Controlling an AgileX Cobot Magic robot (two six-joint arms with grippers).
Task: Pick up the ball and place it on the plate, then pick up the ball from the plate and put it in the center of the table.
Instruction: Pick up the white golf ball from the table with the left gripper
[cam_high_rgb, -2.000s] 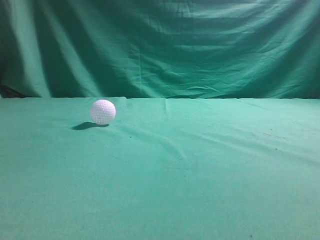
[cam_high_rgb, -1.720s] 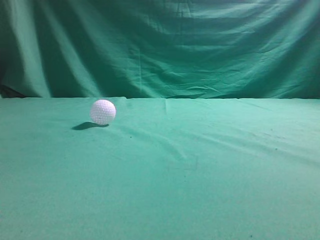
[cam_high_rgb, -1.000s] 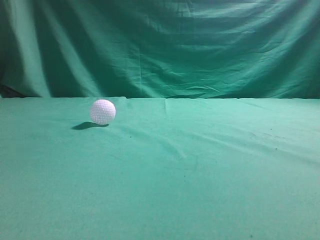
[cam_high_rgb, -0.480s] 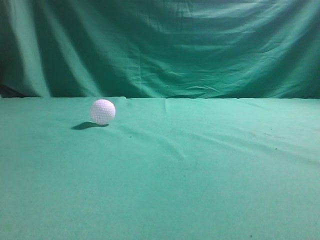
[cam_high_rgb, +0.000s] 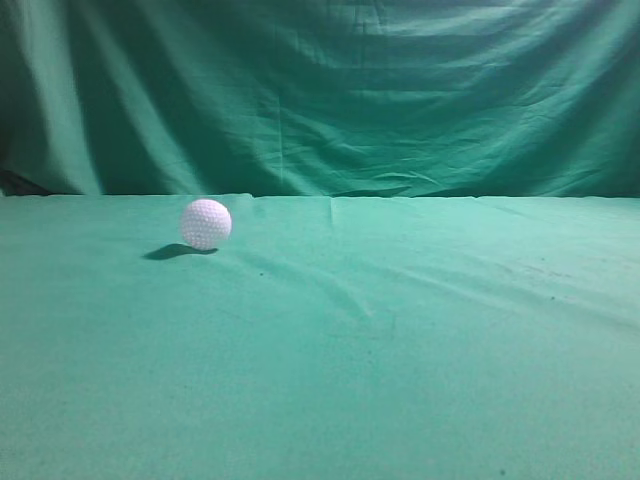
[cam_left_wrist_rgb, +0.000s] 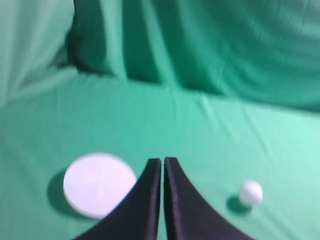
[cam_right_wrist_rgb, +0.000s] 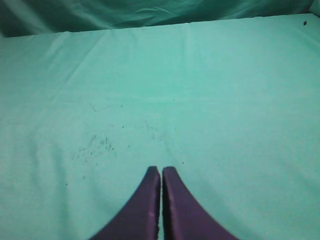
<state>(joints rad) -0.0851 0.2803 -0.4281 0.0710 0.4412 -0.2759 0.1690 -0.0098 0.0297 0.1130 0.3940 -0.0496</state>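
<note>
The ball, small, white and dimpled, rests on the green-cloth table at the far left of the exterior view. It also shows in the left wrist view, to the right of my left gripper, which is shut and empty above the cloth. A round white plate lies just left of that gripper. My right gripper is shut and empty over bare cloth. Neither gripper nor the plate shows in the exterior view.
A heavily folded green curtain hangs behind the table's far edge. The cloth in the right wrist view has a few dark specks.
</note>
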